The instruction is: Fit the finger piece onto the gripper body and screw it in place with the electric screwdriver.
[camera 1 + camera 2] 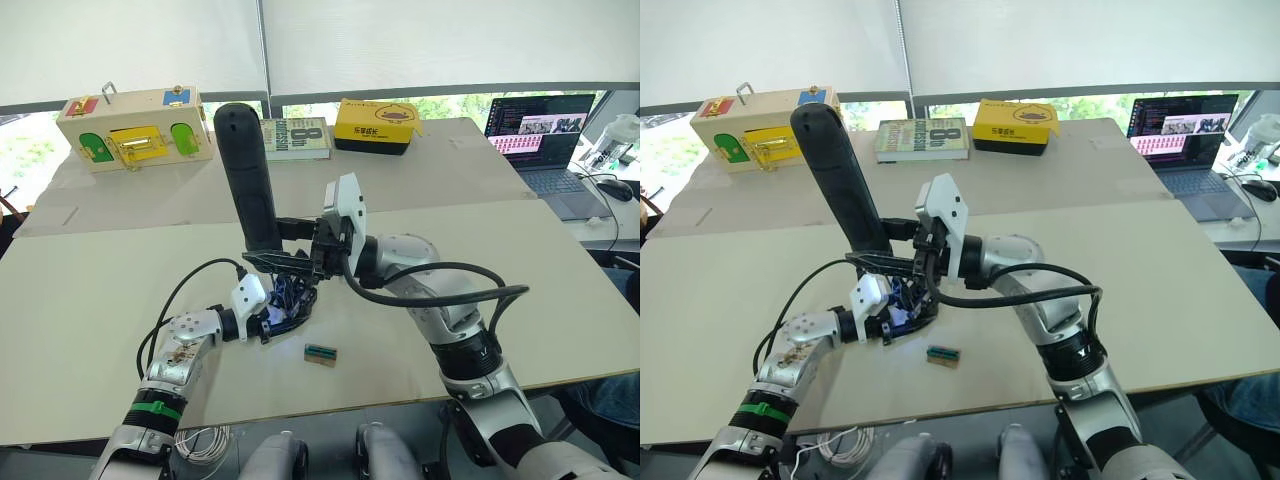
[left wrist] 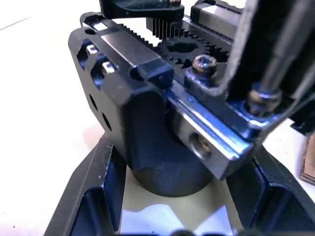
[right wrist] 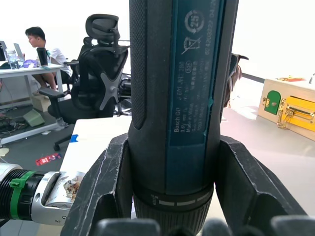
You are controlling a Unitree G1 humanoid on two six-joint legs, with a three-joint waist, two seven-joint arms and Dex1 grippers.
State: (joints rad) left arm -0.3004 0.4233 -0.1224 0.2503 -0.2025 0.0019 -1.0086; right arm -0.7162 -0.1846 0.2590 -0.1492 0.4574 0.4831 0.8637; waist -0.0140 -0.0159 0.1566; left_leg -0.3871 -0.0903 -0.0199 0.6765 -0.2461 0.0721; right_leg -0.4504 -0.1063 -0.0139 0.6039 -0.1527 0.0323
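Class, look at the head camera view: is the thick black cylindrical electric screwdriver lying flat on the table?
No: the thick black cylindrical electric screwdriver stands nearly upright, clamped in the right gripper, with its tip down at the small black gripper body.

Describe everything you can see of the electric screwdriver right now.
The electric screwdriver is a thick black cylinder with a rounded top and a blue-grey printed label. It stands nearly upright, leaning slightly, bit end down over the gripper body. The right hand clamps its lower collar between both fingers. Its thin metal shaft reaches a screw there.
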